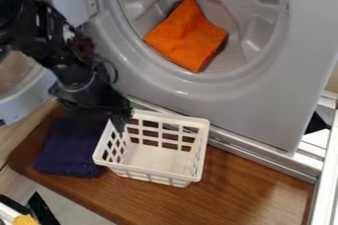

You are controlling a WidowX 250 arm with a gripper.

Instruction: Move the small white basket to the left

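Observation:
The black gripper (119, 120) hangs down from the upper left, its lower end at the back left corner of the small white basket (153, 156). It overlaps the basket's rim there and hides part of that corner; whether it holds the rim is not clear. The basket stands upright and empty on the brown wooden surface, with lattice sides and a solid white bottom.
A folded dark blue cloth (69, 147) lies close to the basket's left side. Behind is a grey washer drum (231, 66) with an orange cloth (187, 35) inside. A white metal frame (264, 154) borders the wooden surface (247, 184).

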